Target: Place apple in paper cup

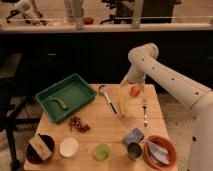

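Currently: gripper [133, 85] poised at the apple [135, 90], jaws spread wide, on a wooden table [100, 131].
Apple: small, red-orange, at the far edge of the table, well to the right of the green tray [66, 96], directly under the gripper; whether the two touch cannot be told. Gripper: at the end of a white arm [170, 82], likewise well right of the tray. Paper cup [68, 147]: white, upright, in front of the tray at the near edge, well apart from the apple. Grapes [79, 124]: just in front of the tray. Ladle [106, 95]: just right of the tray. Fork [145, 111]: farther right of the tray. Green cup [102, 151] and metal cup [133, 150]: in front and right of the tray.
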`<state>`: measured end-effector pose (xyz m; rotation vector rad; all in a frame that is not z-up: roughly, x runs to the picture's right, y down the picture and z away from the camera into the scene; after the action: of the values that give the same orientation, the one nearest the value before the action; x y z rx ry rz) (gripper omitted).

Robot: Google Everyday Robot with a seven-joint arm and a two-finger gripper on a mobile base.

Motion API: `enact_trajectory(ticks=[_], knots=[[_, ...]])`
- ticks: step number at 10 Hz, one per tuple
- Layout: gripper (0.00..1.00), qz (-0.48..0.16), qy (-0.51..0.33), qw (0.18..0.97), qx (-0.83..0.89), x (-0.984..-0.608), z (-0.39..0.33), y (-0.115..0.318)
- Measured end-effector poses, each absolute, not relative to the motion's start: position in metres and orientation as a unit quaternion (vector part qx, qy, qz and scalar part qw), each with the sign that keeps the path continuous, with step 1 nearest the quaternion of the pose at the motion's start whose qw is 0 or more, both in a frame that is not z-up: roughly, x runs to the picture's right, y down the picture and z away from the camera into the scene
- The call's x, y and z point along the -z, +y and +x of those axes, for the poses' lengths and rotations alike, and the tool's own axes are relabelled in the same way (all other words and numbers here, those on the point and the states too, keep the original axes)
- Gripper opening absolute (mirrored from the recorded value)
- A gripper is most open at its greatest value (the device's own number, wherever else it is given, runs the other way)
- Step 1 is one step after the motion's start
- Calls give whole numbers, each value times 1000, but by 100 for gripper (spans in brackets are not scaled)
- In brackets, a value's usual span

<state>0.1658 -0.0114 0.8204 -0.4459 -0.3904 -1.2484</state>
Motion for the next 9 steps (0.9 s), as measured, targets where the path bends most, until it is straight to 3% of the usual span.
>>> enact_trajectory(ticks=[9], knots=[[80, -204, -176, 770, 578, -836, 168, -23]])
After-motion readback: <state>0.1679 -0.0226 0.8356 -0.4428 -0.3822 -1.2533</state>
